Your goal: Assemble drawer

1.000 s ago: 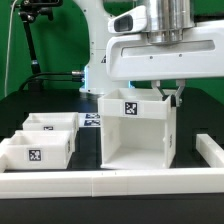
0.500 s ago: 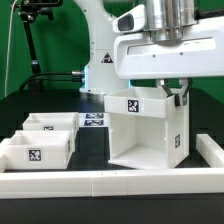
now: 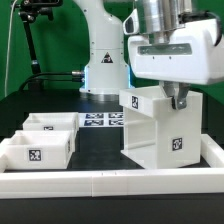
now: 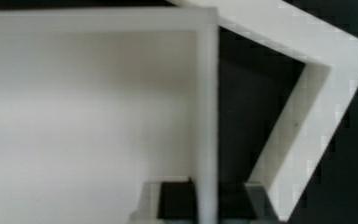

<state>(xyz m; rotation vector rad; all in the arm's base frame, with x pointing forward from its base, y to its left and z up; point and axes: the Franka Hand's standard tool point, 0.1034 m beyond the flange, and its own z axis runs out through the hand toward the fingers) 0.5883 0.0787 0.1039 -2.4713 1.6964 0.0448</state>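
Observation:
The white open-fronted drawer box [image 3: 155,125] stands on the black table at the exterior view's right, turned so a corner faces the camera, with marker tags on two faces. My gripper [image 3: 178,100] comes down from above and is shut on the top edge of the box's wall. In the wrist view the thin white wall [image 4: 208,110] runs between my two dark fingertips [image 4: 172,200], and my gripper [image 4: 211,202] clamps it. Two small white drawer trays [image 3: 50,122] [image 3: 38,150] sit at the exterior view's left, apart from the box.
The marker board [image 3: 100,120] lies flat behind the trays, near the arm's base [image 3: 103,75]. A white rail [image 3: 110,182] runs along the table's front, and another rail [image 3: 212,150] along the exterior view's right.
The gripper has moved toward the exterior view's right with the drawer box held, and the box has turned so its open front now faces away to the side.

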